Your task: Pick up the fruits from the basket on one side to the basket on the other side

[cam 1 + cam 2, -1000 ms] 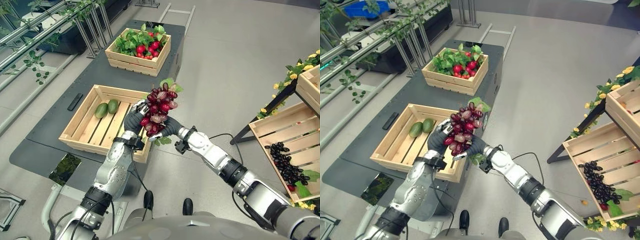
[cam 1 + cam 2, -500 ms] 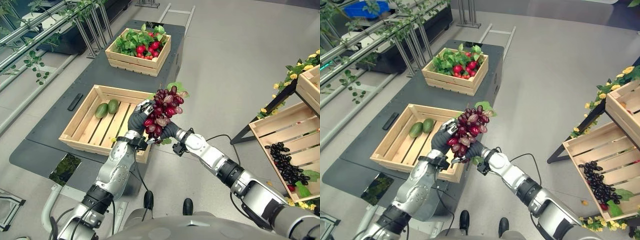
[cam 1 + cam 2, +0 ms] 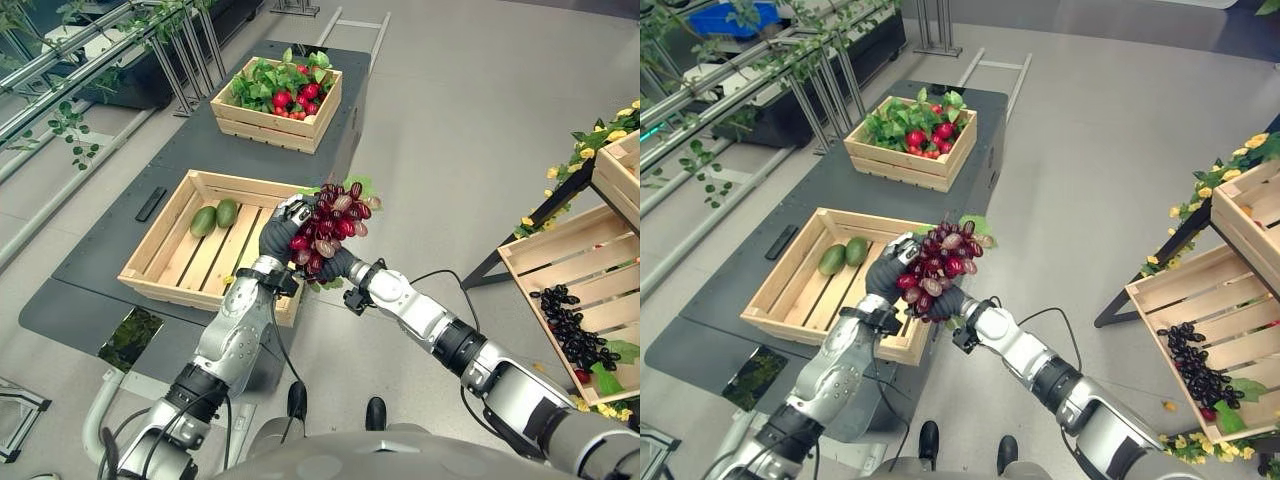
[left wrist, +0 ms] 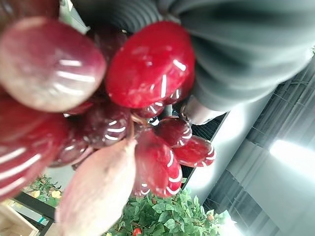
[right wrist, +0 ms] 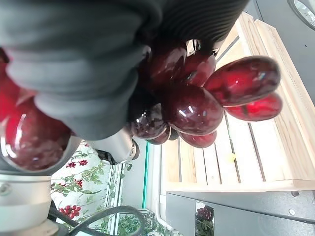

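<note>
A bunch of red grapes (image 3: 331,222) with green leaves hangs above the right end of a wooden crate (image 3: 150,272) on the dark table. My left hand (image 3: 276,236) curls round the bunch from the left. From below and the right, my right hand (image 3: 340,266) grips the same bunch. Glossy grapes (image 4: 147,64) show pressed close in the left wrist view, and the grapes (image 5: 192,108) show over the crate's slats in the right wrist view. Two green mangoes (image 3: 215,216) lie in the crate's far left corner.
A second crate (image 3: 278,96) of red fruits and leaves stands at the table's far end. A slanted shelf crate (image 3: 560,262) on the right holds dark grapes (image 3: 575,328). A small black bar (image 3: 150,203) lies left of the near crate. Open floor lies between table and shelf.
The left hand and the grape bunch have shifted slightly to the right, the right hand slightly to the left and nearer, and the bunch has tipped a little. Both hands stay on it.
</note>
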Robot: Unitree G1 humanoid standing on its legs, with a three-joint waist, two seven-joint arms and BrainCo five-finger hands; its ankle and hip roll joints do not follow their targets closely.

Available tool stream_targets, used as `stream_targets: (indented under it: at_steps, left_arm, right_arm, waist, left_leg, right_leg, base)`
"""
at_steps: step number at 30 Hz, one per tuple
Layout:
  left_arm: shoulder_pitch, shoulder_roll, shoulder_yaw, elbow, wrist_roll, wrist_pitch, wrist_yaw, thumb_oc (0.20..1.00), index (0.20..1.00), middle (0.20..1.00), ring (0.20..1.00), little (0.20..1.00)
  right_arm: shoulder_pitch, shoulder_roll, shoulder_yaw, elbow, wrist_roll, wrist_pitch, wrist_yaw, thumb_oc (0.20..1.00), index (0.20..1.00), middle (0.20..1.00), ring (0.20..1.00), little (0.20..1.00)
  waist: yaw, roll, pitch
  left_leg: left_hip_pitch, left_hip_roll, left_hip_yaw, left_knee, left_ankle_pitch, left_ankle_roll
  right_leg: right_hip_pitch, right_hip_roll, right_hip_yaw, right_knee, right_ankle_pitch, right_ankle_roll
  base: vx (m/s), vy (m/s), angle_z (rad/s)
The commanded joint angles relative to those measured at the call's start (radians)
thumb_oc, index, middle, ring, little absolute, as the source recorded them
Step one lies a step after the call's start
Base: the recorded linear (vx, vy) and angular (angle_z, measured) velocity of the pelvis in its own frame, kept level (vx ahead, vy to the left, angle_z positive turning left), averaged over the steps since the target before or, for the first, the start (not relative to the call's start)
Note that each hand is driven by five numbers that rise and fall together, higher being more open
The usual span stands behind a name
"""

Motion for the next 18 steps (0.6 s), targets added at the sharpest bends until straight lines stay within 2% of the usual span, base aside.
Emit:
stream_targets:
  at_steps: [1, 5, 6, 7, 8, 18]
  left_arm:
    - [-0.124, -0.056, -0.095, 0.007, -0.019, -0.053, -0.029, 0.2, 0.2, 0.2, 0.2, 0.2]
    - [-0.123, -0.056, -0.095, 0.008, -0.016, -0.055, -0.026, 0.2, 0.2, 0.2, 0.2, 0.2]
    - [-0.121, -0.055, -0.093, 0.009, -0.015, -0.055, -0.025, 0.269, 0.269, 0.269, 0.269, 0.269]
    - [-0.12, -0.054, -0.092, 0.009, -0.011, -0.056, -0.024, 0.501, 0.501, 0.501, 0.501, 0.501]
    - [-0.12, -0.054, -0.091, 0.009, -0.01, -0.056, -0.023, 1.0, 1.0, 1.0, 1.0, 1.0]
    - [-0.112, -0.05, -0.078, -0.001, 0.011, -0.064, -0.015, 1.0, 1.0, 1.0, 1.0, 1.0]
  right_arm:
    - [-0.126, 0.155, 0.008, -0.01, 0.033, -0.078, 0.0, 0.2, 0.2, 0.2, 0.2, 0.2]
    - [-0.121, 0.154, 0.006, -0.01, 0.035, -0.08, -0.003, 0.2, 0.2, 0.2, 0.2, 0.2]
    - [-0.121, 0.152, 0.004, -0.01, 0.032, -0.081, -0.004, 0.2, 0.2, 0.2, 0.2, 0.2]
    - [-0.119, 0.15, 0.002, -0.009, 0.033, -0.081, -0.005, 0.2, 0.2, 0.2, 0.2, 0.2]
    - [-0.117, 0.149, 0.0, -0.005, 0.032, -0.081, -0.007, 0.2, 0.2, 0.2, 0.2, 0.2]
    - [-0.109, 0.149, -0.007, 0.0, 0.035, -0.084, -0.008, 0.2, 0.2, 0.2, 0.2, 0.2]
  waist:
    - [0.014, -0.062, -0.022]
    - [0.013, -0.063, -0.024]
    - [0.013, -0.062, -0.024]
    - [0.013, -0.062, -0.025]
    - [0.013, -0.062, -0.025]
    - [0.016, -0.066, -0.029]
  left_leg:
    - [0.053, -0.001, 0.003, 0.001, -0.137, -0.013]
    - [0.055, 0.001, 0.004, 0.001, -0.138, -0.014]
    - [0.055, 0.001, 0.004, 0.001, -0.138, -0.014]
    - [0.056, 0.002, 0.004, 0.001, -0.138, -0.014]
    - [0.057, 0.002, 0.004, 0.001, -0.138, -0.015]
    - [0.062, 0.004, 0.004, 0.001, -0.14, -0.016]
  right_leg:
    - [-0.016, -0.088, 0.006, 0.003, -0.021, 0.106]
    - [-0.015, -0.087, 0.006, 0.003, -0.022, 0.106]
    - [-0.014, -0.086, 0.006, 0.003, -0.023, 0.106]
    - [-0.013, -0.086, 0.007, 0.003, -0.023, 0.106]
    - [-0.012, -0.085, 0.006, 0.003, -0.024, 0.106]
    - [-0.005, -0.083, 0.005, 0.003, -0.028, 0.104]
  base:
    - [0.0, 0.0, 0.0]
    - [0.0, 0.0, 0.0]
    - [0.0, 0.0, 0.0]
    - [0.0, 0.0, 0.0]
    - [0.0, 0.0, 0.0]
    - [0.0, 0.0, 0.0]
